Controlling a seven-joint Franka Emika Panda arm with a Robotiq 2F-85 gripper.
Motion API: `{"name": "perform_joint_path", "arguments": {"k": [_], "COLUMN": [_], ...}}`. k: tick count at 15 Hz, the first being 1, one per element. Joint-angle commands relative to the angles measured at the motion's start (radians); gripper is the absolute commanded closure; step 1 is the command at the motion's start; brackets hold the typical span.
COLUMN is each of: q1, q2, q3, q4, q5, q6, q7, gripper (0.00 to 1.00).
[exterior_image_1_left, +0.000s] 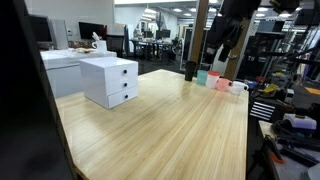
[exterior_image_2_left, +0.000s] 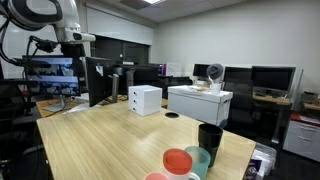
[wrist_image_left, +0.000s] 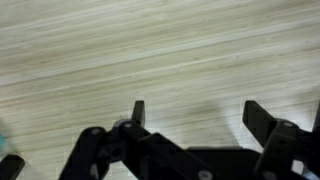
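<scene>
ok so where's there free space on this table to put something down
The middle of the table is bare wood, from the white drawers to the near edge and across to the cups. Wood under the open gripper is bare too. Only the cup corner is crowded.

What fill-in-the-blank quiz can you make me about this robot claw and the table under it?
1. The gripper hangs above the table with its jaws ____.
2. The white drawer unit on the table has ____ drawers.
3. The tallest cup, next to the teal cup, is ____ in colour.
4. The table's top is made of light ____.

Missing words: open; three; black; wood.
</scene>
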Motion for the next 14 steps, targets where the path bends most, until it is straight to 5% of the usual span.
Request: {"name": "perform_joint_path", "arguments": {"k": [1,8,14], "q1": [-0.05,-0.098,-0.094], "q2": [0.117,0.302,0.411], "q3": [-0.078,-0.175,-0.262], "q4": [0.055,0.179,0.284], "q5": [-0.02,-0.024,-0.018], "q6": [0.056,0.111,0.061], "q7": [-0.081,-0.14,-0.36], "gripper": [0.0,0.0,0.0]}}
